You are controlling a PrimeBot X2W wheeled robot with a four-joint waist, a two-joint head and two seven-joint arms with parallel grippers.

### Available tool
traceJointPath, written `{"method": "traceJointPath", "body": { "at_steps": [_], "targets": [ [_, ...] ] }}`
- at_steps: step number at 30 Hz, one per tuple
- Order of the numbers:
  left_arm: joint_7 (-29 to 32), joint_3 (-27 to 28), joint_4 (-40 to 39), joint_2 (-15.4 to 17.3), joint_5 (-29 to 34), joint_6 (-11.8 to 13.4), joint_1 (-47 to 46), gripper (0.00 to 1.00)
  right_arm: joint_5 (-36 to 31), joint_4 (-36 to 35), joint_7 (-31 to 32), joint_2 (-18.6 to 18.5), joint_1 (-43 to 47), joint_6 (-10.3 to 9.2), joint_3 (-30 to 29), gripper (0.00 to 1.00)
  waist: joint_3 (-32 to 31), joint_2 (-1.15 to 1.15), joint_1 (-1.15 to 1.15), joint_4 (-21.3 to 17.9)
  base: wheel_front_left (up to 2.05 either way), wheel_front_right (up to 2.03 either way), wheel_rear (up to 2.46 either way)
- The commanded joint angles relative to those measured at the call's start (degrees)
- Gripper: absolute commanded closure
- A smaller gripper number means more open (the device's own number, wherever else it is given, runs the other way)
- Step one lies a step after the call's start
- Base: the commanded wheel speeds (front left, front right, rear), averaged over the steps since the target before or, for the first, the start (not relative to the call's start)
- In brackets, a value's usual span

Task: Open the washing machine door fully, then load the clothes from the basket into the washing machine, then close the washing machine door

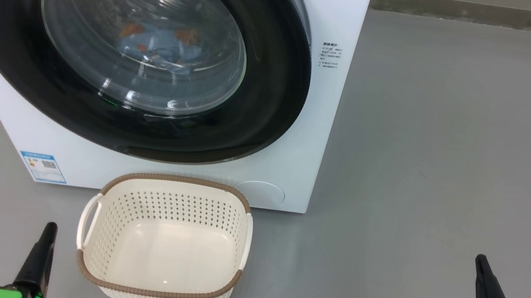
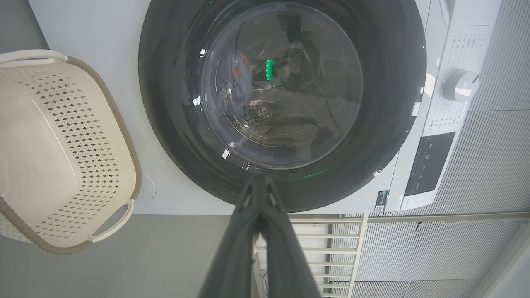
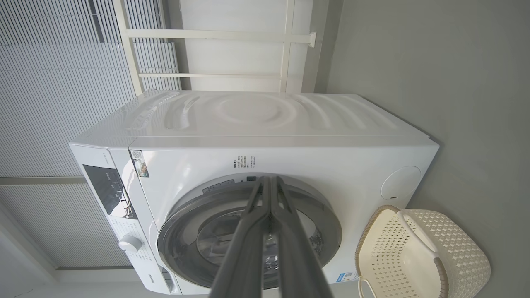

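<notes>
The white washing machine stands on the grey floor with its black-rimmed round door closed against the front. Through the glass window, the light blue clothes with orange prints lie inside the drum. The cream basket with a brown rim sits on the floor in front of the machine, nothing in it. My left gripper is shut at the lower left, beside the basket. My right gripper is shut at the lower right, well away from the basket. In the left wrist view the left gripper points at the door.
Grey floor spreads wide to the right of the machine. A wall base runs along the back. The control panel and dial sit at the machine's top. White slatted panels and a white frame stand behind the machine.
</notes>
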Motion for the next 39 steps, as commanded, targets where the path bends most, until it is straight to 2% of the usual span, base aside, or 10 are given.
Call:
{"method": "traceJointPath", "body": {
  "at_steps": [1, 39],
  "targets": [
    [0.4, 1.9, -1.8, 0.5, -0.5, -0.1, -2.4, 1.00, 0.2, -1.7, 0.3, -0.5, -2.5, 0.10, 1.1, 1.00, 0.0, 0.00, 0.00, 0.0, 0.00, 0.00, 0.00],
    [0.4, 1.9, -1.8, 0.5, -0.5, -0.1, -2.4, 1.00, 0.3, -1.7, 0.2, -0.5, -2.5, 0.10, 1.1, 1.00, 0.0, 0.00, 0.00, 0.0, 0.00, 0.00, 0.00]
  ]
}}
